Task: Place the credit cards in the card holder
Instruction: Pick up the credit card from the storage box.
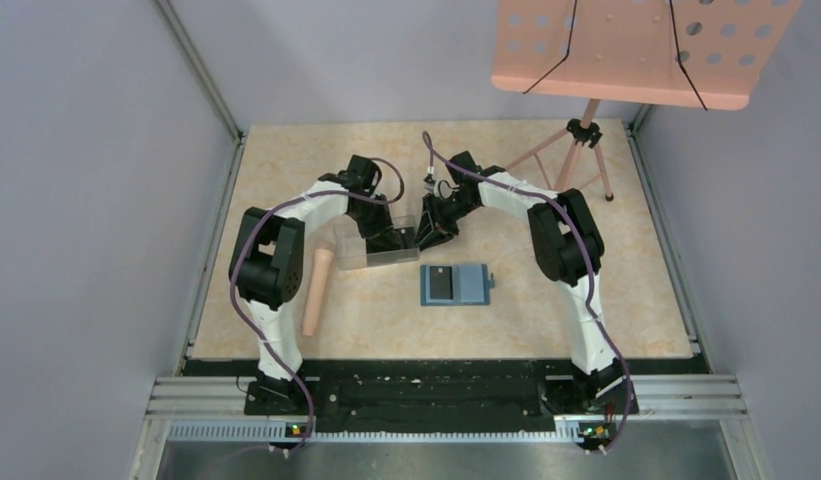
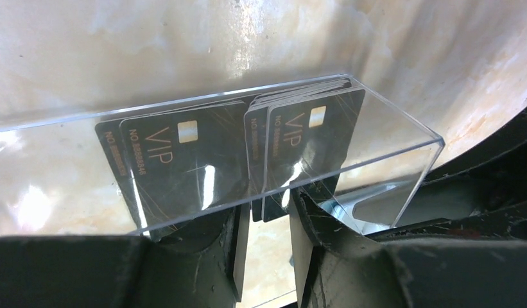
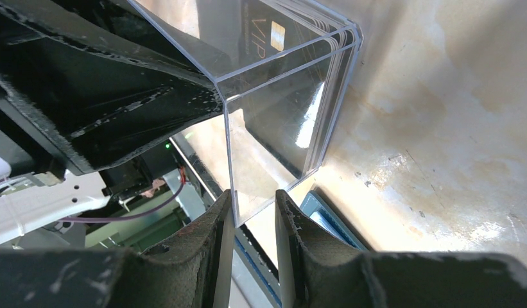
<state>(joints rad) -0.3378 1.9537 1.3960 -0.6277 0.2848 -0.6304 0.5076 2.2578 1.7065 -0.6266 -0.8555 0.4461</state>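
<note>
Credit cards point(image 2: 177, 160) stacked on edge inside clear plastic box point(image 1: 351, 250), card holder point(image 1: 473, 285) lying open just beside; left gripper point(image 2: 266, 224) and right gripper point(image 3: 251, 205) both narrow at box walls, clamping not discernible; advisable: brace box, pinch one card only, lift straight clear of rim.

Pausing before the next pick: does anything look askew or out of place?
The cards in the clear box lean in two uneven bunches rather than one stack. A peach cylinder lies loose beside the left arm, apart from the wallet.
</note>
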